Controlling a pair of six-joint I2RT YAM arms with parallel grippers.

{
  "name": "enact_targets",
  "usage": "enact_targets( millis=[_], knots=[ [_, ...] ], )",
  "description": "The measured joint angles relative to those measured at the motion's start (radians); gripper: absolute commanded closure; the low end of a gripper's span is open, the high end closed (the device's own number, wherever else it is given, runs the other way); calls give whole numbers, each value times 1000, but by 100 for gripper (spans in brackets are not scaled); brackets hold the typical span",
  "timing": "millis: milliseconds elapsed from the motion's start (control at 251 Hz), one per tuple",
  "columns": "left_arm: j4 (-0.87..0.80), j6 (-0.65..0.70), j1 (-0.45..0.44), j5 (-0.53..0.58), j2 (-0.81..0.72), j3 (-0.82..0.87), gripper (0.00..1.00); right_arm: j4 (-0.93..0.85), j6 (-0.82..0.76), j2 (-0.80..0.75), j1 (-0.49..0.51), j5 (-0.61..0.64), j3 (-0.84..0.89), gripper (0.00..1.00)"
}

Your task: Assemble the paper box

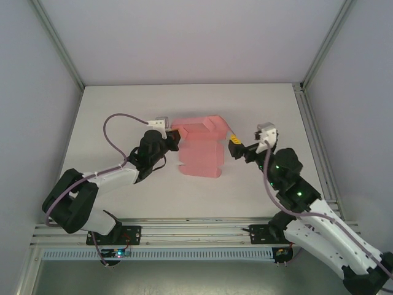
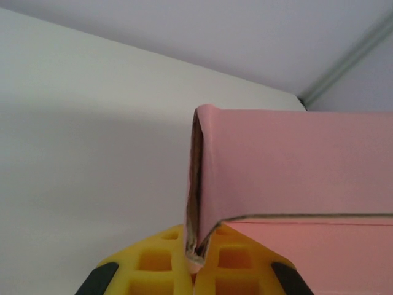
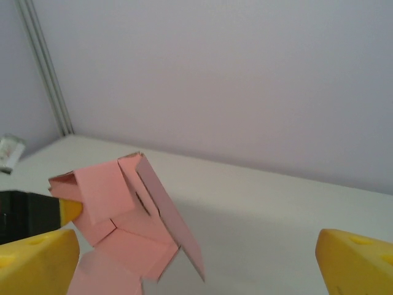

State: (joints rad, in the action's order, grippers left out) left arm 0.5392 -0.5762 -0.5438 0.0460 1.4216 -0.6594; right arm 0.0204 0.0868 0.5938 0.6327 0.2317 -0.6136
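Paper box (image 1: 199, 150), part-folded, was held up above mid-table (image 1: 123, 110) between the arms, the left gripper (image 1: 174, 137) clamped on its doubled-over left wall, apparently to pin that fold, while the right gripper (image 1: 234, 146) sat just beside the right edge, fingers apart, holding nothing.

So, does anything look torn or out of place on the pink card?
Nothing looks torn. The paper box is only half folded, flaps standing at uneven angles; the left gripper pinches one folded edge.
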Motion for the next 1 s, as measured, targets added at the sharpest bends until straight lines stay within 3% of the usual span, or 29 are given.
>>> enact_targets(
  millis=[124,295,583,1002],
  knots=[
    [-48,-52,1,53,-37,-14,100,-28,45,-49,-1,8,30,2],
    [-72,-69,1,46,-66,-17,100,-72,45,71,-2,69,35,2],
    [-75,-21,1,-57,-65,-16,100,-68,-2,283,-16,134,-35,2],
    [15,53,1,-203,-18,3,100,-21,-68,399,-15,100,-100,2]
  ],
)
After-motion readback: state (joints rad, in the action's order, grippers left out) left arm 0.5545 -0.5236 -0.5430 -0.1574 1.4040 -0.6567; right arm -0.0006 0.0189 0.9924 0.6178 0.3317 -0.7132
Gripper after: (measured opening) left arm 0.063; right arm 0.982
